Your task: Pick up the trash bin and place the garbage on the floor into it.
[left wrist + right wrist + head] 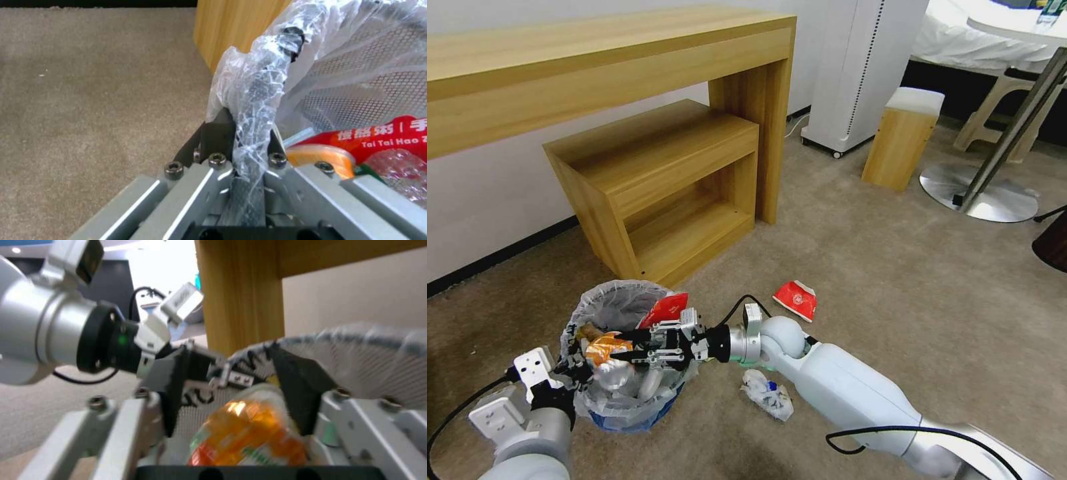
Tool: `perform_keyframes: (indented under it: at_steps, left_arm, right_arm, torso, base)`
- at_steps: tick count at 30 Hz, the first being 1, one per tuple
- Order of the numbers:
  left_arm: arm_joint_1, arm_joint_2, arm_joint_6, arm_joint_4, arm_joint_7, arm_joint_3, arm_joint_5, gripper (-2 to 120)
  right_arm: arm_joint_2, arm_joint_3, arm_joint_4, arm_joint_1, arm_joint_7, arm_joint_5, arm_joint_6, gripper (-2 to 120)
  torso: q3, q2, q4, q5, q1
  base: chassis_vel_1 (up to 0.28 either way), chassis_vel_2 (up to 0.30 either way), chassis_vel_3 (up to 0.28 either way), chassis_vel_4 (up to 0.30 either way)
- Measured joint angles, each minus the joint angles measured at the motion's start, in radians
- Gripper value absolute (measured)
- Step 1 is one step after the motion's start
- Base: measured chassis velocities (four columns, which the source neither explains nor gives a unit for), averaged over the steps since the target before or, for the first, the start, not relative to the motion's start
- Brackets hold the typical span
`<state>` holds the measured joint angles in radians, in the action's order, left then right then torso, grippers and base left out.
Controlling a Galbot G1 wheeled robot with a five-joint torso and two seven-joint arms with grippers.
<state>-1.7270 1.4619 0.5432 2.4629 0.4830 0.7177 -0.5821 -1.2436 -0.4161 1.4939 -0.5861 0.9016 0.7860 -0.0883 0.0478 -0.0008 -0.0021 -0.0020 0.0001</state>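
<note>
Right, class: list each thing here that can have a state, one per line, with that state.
trash bin: upright, lined, partly filled, rim gripped.
left end effector: shut on the bin's rim.
right end effector: over the bin, fingers open around a crumpled orange wrapper.
red wrapper: lying on the floor.
crumpled white litter: lying on the floor.

Beige short-pile carpet floor (894, 280) is seen. On it are found a red snack wrapper (796, 299), a crumpled white wrapper (768, 393) nearer the robot, a wooden shelf unit (660, 193), a small wooden block (902, 139) and a round metal base (979, 192).
</note>
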Motion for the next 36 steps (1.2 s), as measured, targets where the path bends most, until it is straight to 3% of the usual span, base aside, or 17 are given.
perform_keyframes:
  at_steps: [4, 11, 14, 18, 21, 22, 25, 26, 28, 36]
  left_arm:
    - [-0.002, -0.005, 0.000, 0.001, 0.000, 0.004, -0.004, 1]
    - [0.004, -0.015, 0.000, 0.009, 0.000, 0.014, -0.027, 1]
    - [0.006, -0.023, 0.002, 0.010, 0.000, 0.016, -0.038, 1]
    - [0.010, -0.024, 0.003, 0.009, 0.000, 0.010, -0.040, 1]
    - [0.010, -0.030, 0.006, 0.010, 0.001, 0.008, -0.046, 1]
    - [0.010, -0.030, 0.006, 0.010, 0.001, 0.008, -0.046, 1]
    - [0.010, -0.034, 0.010, 0.015, 0.002, 0.014, -0.056, 1]
    - [0.010, -0.034, 0.010, 0.015, 0.002, 0.014, -0.056, 1]
    - [0.006, -0.035, 0.010, 0.019, 0.002, 0.014, -0.058, 1]
    - [-0.003, -0.035, 0.010, 0.021, 0.003, 0.010, -0.059, 1]
  right_arm:
    - [0.030, 0.036, 0.041, -0.005, -0.019, 0.018, 0.000, 68]
    - [0.143, 0.137, 0.144, -0.065, -0.174, 0.026, 0.002, 91]
    - [0.220, 0.237, 0.235, -0.157, -0.394, -0.008, 0.022, 100]
    - [0.260, 0.314, 0.279, -0.232, -0.470, -0.017, 0.054, 100]
    - [0.306, 0.454, 0.354, -0.359, -0.555, -0.094, 0.129, 100]
    - [0.306, 0.454, 0.354, -0.359, -0.555, -0.094, 0.129, 100]
    - [0.330, 0.584, 0.449, -0.465, -0.684, -0.159, 0.270, 100]
    - [0.330, 0.584, 0.449, -0.465, -0.684, -0.159, 0.270, 100]
    - [0.334, 0.646, 0.486, -0.529, -0.745, -0.191, 0.361, 100]
    - [0.303, 0.625, 0.455, -0.609, -0.955, -0.149, 0.556, 100]
  torso:
    - [0.000, 0.000, 0.0000, 0.0000, 0.000]
    - [0.000, 0.000, 0.0000, 0.0003, 0.000]
    - [0.000, 0.000, 0.0001, 0.0004, 0.000]
    - [0.000, 0.000, -0.0001, 0.0003, 0.000]
    - [0.000, 0.000, -0.0003, 0.0002, 0.000]
    - [0.000, 0.000, -0.0003, 0.0002, 0.000]
    - [0.000, 0.000, 0.0000, 0.0000, 0.000]
    - [0.000, 0.000, 0.0000, 0.0000, 0.000]
    - [0.000, 0.000, -0.0001, 0.0001, 0.000]
    - [0.000, 0.000, 0.0000, 0.0001, 0.000]
  base:
    - [0.000, 0.000, 0.000, 0.000]
    - [0.000, 0.000, 0.000, 0.000]
    - [0.000, 0.000, 0.000, 0.000]
    - [0.000, 0.000, 0.000, 0.000]
    - [0.000, 0.000, 0.000, 0.000]
    - [0.000, 0.000, 0.000, 0.000]
    - [0.000, 0.000, 0.000, 0.000]
    - [0.000, 0.000, 0.000, 0.000]
    - [0.000, 0.000, 0.000, 0.000]
    - [0.000, 0.000, 0.000, 0.000]
